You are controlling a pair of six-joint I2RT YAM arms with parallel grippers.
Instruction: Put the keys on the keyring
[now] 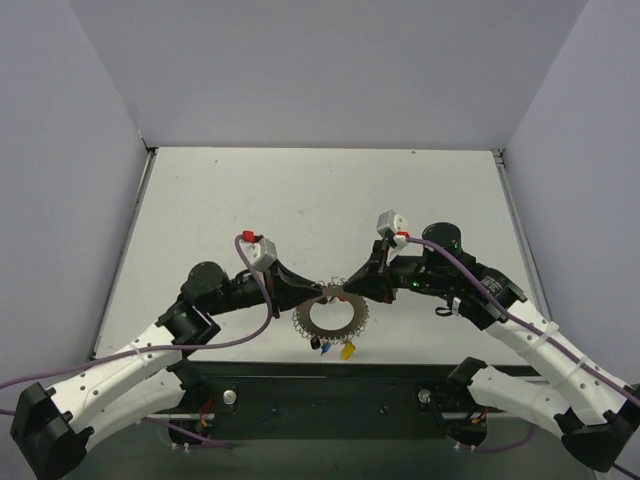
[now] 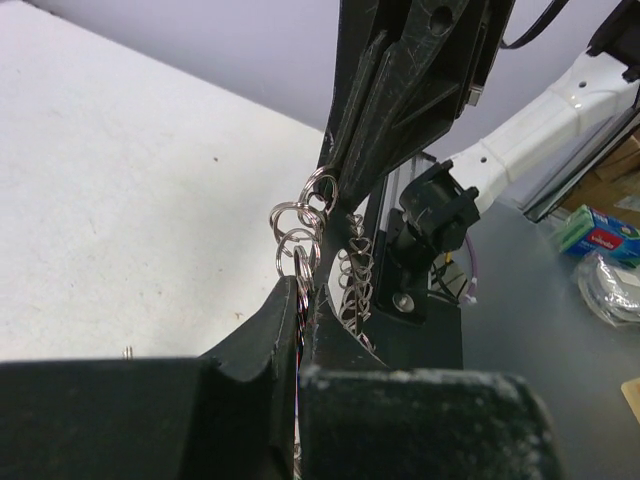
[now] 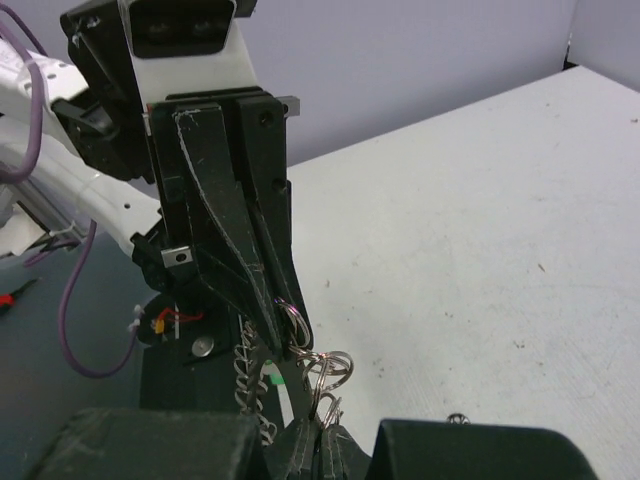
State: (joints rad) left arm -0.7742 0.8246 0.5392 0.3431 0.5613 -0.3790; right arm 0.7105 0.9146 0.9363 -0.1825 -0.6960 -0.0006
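Keyring (image 1: 360, 315) clamped from two sides: both grippers meet at its far edge, over the near middle of a white table (image 1: 300, 200) enclosed by pale walls (image 1: 330, 70). The left arm (image 1: 110, 375) reaches in from the left and the right arm (image 1: 540, 350) from the right, and their fingertips all but touch above the ring.

The left gripper (image 1: 322, 292) is clenched on the keyring's upper rim. In its own wrist view the two black fingers (image 2: 270, 330) are pressed together with thin wire caught in the narrow seam between them. The right gripper (image 1: 345, 288) is likewise clenched on the keyring just beside it. Its wrist view shows the wire running down into its closed fingertips, with the left gripper (image 3: 290, 330) pinching a loop directly above.

The ring hangs down from the two grips toward the arm bases. Whether its lower edge touches the table cannot be told.

Keys (image 1: 347, 350) with yellow, blue and dark heads dangle from the near edge of the ring. Several small silver split rings (image 2: 295, 215) cluster where the fingertips meet, and the ring's lower edge, lined with small wire loops, hangs below them.
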